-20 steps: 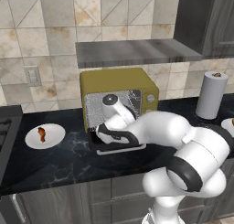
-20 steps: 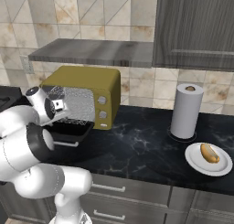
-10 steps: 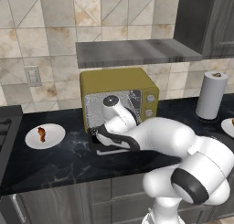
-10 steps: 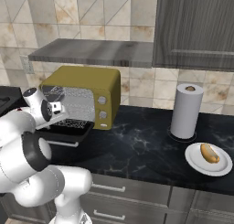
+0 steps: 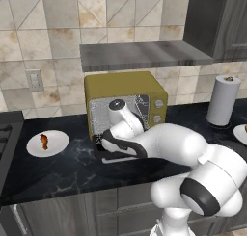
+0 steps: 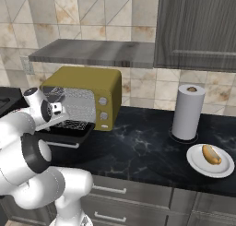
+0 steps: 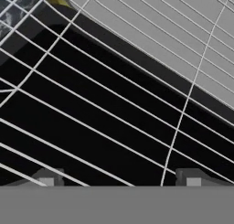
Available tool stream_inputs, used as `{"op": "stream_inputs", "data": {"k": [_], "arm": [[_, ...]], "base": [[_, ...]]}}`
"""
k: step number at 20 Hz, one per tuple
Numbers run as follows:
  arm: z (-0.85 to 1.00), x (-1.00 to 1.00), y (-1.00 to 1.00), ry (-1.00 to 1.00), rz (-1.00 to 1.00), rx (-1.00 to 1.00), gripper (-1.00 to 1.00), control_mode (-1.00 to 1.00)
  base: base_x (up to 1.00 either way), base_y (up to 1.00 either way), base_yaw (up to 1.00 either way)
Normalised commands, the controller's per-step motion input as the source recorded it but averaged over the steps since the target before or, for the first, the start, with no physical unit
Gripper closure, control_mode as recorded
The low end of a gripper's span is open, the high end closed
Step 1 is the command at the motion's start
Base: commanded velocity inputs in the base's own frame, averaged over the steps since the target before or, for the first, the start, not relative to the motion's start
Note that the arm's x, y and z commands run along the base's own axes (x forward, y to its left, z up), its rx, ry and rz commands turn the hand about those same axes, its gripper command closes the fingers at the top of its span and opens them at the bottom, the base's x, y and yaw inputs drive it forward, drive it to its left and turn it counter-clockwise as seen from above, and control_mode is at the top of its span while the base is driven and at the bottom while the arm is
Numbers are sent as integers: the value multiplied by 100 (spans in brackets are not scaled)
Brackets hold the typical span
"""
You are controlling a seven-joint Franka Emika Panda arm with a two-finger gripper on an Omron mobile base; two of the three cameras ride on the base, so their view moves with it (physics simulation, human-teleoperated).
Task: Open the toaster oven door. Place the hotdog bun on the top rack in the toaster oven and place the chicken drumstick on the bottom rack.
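The robot's jaws stand wide apart and empty, their two dark fingertips (image 7: 47,178) poised just over a silvery wire rack (image 7: 114,122). The black-framed glass toaster oven door (image 6: 62,130) lies folded down flat in front of the mustard-yellow boxy toaster oven (image 5: 124,88). The orange-brown chicken drumstick (image 5: 44,140) sits on a white plate (image 5: 58,146) on the dark marble tabletop (image 6: 138,149), left of the oven; the tan oblong hotdog bun (image 6: 210,154) rests on another white plate (image 6: 196,163) well to the right.

I'm working in a home kitchen: black marble counter (image 6: 138,146) over grey drawers (image 6: 120,193), beige tiled backsplash (image 5: 43,32), a dark wall cabinet (image 6: 198,26), a stove edge (image 5: 6,134), a mustard toaster oven (image 6: 87,89), a paper towel roll (image 6: 187,112) and plated food.
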Motion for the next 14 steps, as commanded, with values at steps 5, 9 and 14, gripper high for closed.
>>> {"op": "stream_inputs", "data": {"k": [5, 9, 14], "arm": [[-4, -14, -3, 0, -3, 5, 100, -100], [17, -14, -2, -1, -1, 3, 100, -100], [56, -9, 0, -2, 0, 1, 100, -100]], "base": [[0, 0, 0], [0, 0, 0], [0, 0, 0]]}}
